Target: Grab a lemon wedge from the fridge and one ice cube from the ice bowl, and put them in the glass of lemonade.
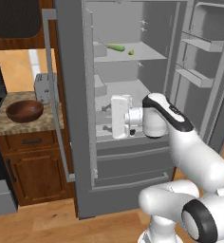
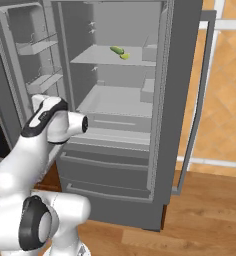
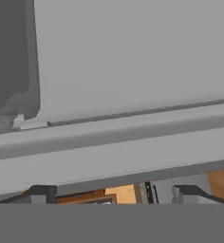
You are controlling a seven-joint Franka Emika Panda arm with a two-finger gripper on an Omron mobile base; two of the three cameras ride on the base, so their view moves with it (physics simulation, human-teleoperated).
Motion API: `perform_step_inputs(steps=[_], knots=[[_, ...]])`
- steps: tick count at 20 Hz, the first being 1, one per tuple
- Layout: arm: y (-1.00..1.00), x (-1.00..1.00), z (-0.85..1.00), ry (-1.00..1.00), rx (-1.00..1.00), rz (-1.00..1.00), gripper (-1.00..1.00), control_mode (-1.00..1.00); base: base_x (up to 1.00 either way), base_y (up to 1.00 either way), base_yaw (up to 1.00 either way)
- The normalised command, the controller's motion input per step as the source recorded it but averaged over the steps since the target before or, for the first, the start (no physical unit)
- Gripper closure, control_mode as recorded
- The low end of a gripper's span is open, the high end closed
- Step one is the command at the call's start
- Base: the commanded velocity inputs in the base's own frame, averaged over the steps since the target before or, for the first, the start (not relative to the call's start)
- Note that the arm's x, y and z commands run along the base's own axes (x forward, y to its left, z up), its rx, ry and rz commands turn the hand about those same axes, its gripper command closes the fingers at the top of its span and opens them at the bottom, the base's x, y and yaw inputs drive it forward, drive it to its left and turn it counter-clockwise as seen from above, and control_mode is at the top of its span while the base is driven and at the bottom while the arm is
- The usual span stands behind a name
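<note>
So far only the opening step looks done: the fridge point(image 1: 133, 95) stands with both doors swung wide, and a small yellow-green piece, probably the lemon wedge point(image 1: 131, 52), lies on the upper shelf point(image 1: 147, 54) beside a longer green vegetable point(image 1: 116, 47). The hand point(image 3: 114, 192) is spread open, empty, low by the left door. The ice bowl point(image 1: 24, 110) waits on the tabletop point(image 1: 19, 124). No writing is legible.
</note>
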Motion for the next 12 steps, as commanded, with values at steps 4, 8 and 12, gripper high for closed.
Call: perform_step_inputs(steps=[4,8,12], knots=[[-0.59,-0.89,0.33,0.00,0.00,0.00,-1.00,-1.00,0.00,0.00,0.00],[-0.61,-0.65,0.53,0.02,-0.12,-0.01,-1.00,-1.00,0.00,0.00,0.00],[-0.49,-0.35,0.83,0.11,-0.28,-0.03,-1.00,-1.00,0.00,0.00,0.00]])
